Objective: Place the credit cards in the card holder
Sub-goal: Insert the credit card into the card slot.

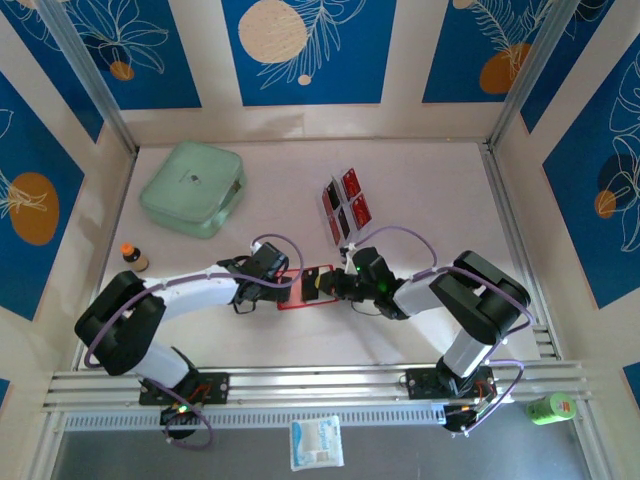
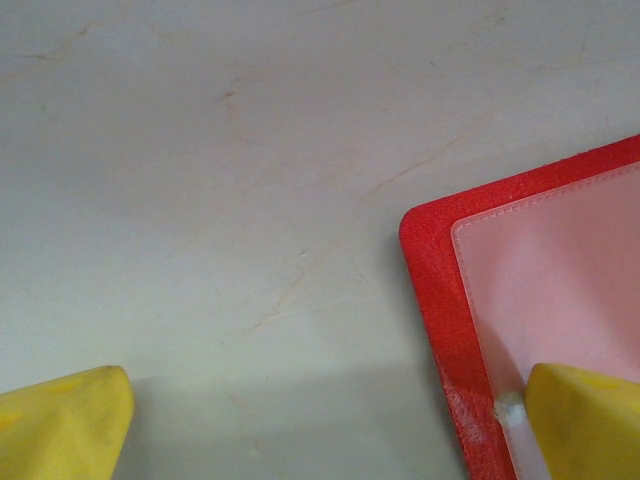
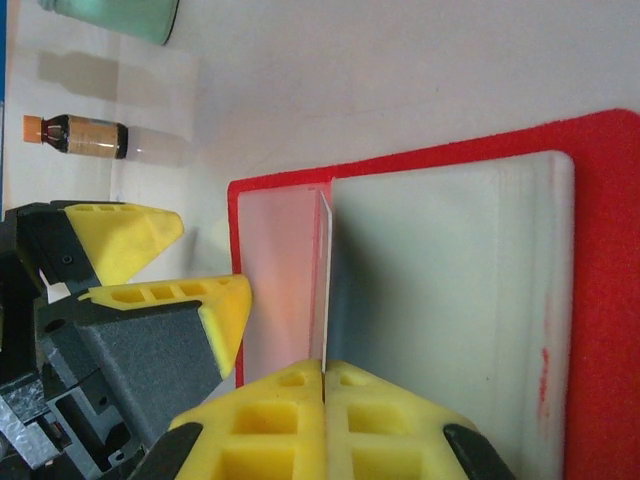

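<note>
Card holder (image 1: 300,299) lies open flat mid-table (image 1: 420,190), between both arms. Left pincer (image 2: 325,425) spread wide: one yellow fingertip (image 2: 585,420) over the holder's clear pocket near its corner, the other over bare table. Right pincer (image 3: 325,395) pressed together on a thin sheet (image 3: 325,280) seen edge-on above the pocket; card or flap, cannot tell. Credit cards (image 1: 352,185) sit well behind the holder, apart from it
</note>
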Robot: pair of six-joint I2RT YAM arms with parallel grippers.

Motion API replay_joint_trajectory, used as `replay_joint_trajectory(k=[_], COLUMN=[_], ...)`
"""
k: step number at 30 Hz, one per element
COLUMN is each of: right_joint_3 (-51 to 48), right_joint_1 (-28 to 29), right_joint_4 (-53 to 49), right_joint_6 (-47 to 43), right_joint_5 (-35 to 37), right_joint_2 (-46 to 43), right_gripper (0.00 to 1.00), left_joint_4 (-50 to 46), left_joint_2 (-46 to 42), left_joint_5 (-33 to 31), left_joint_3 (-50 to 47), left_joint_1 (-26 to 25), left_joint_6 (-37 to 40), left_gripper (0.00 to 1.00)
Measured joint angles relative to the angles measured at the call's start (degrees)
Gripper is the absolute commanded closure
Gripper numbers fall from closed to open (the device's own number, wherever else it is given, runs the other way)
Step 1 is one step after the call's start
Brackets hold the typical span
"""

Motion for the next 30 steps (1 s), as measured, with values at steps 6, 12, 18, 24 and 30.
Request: replay_joint_trajectory(k=[6, 12, 18, 24, 30], right_joint_3=[0.0, 0.6, 1.7, 2.5, 4.1], right_joint_1=[0.0, 0.0, -0.1, -0.4, -0.5], right_joint_4=[-0.9, -1.8, -3.0, -3.1, -3.6], right_joint_6=[0.0, 0.0, 0.2, 0.5, 0.8], right_joint_5=[-1.0, -1.6, -2.6, -3.7, -5.4], right_joint_2=[0.0, 0.0, 1.4, 2.7, 4.1], right_gripper=[1.00, 1.00, 1.00, 1.00, 1.00], left_joint_4=[0.0, 0.2, 0.2, 0.3, 0.7], left_joint_2=[0.0, 0.0, 0.0, 0.0, 0.0], left_joint_5=[0.0, 0.0, 0.0, 0.0, 0.0], left_joint_3=[-0.2, -0.3, -0.4, -0.4, -0.6], left_joint_1=[0.0, 0.0, 0.0, 0.0, 0.0], left_joint_6=[0.0, 0.0, 0.0, 0.0, 0.0], left_gripper=[0.00, 0.00, 0.00, 0.00, 0.00])
